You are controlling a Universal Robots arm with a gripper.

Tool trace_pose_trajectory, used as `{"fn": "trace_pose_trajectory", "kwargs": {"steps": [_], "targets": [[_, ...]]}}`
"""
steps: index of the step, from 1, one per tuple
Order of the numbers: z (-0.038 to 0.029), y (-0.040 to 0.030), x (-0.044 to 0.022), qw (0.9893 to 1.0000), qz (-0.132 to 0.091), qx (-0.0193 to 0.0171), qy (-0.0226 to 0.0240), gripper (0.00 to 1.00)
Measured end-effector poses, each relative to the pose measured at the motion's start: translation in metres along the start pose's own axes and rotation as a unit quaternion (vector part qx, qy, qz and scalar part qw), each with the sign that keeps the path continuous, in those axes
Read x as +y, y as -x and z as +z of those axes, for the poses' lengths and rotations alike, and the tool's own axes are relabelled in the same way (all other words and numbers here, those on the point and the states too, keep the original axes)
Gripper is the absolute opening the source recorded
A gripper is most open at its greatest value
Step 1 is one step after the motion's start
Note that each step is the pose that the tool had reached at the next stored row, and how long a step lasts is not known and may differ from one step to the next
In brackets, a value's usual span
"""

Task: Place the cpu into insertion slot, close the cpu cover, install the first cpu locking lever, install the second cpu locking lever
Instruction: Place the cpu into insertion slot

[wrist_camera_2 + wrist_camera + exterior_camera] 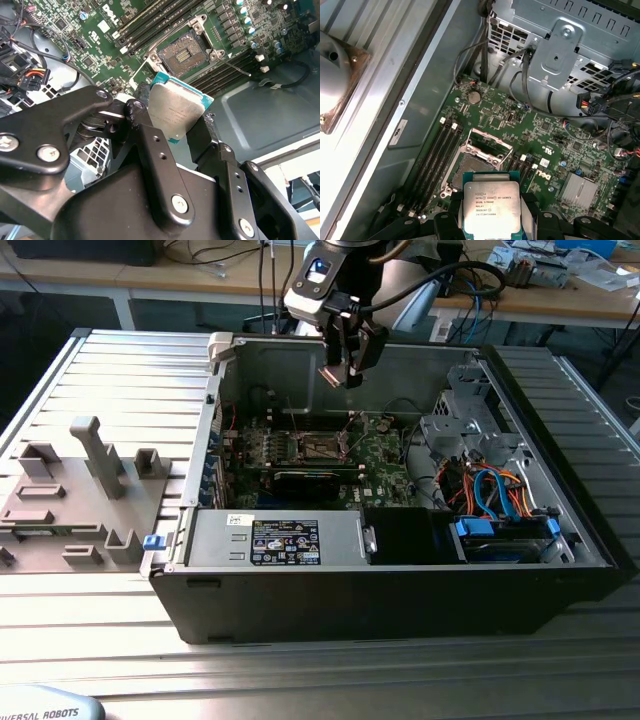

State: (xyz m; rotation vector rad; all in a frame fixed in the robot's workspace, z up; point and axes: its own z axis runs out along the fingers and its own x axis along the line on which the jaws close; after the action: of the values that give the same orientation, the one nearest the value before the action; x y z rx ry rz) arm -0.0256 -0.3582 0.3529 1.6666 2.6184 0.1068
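My gripper (341, 368) hangs above the open computer case, shut on the cpu (331, 374). In both wrist views the cpu (175, 107) (491, 207) shows its dull silver top and green edge, clamped by two opposite edges between black fingers (145, 125). Below it lies the insertion slot (186, 50) (470, 167), a dark square socket in the green motherboard (385, 465), uncovered and with nothing in it. The cpu cover (489, 144) stands tilted up at the socket's edge. A thin locking lever (238, 68) sticks out beside the socket. The chip is well clear of the board.
Long memory slots (436, 157) flank the socket on both sides. A grey drive cage (565, 55) with cable bundles (495, 490) sits at the exterior view's right, a power supply (275, 538) along the case front. Grey fixtures (100, 465) stand on the table at the exterior view's left.
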Motion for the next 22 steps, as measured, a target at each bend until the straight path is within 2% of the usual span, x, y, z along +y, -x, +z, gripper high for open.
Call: {"fn": "trace_pose_trajectory", "kwargs": {"steps": [22], "targets": [[0.0000,0.0000,0.0000,0.9999,0.012,-0.0009,0.0001,0.54]]}}
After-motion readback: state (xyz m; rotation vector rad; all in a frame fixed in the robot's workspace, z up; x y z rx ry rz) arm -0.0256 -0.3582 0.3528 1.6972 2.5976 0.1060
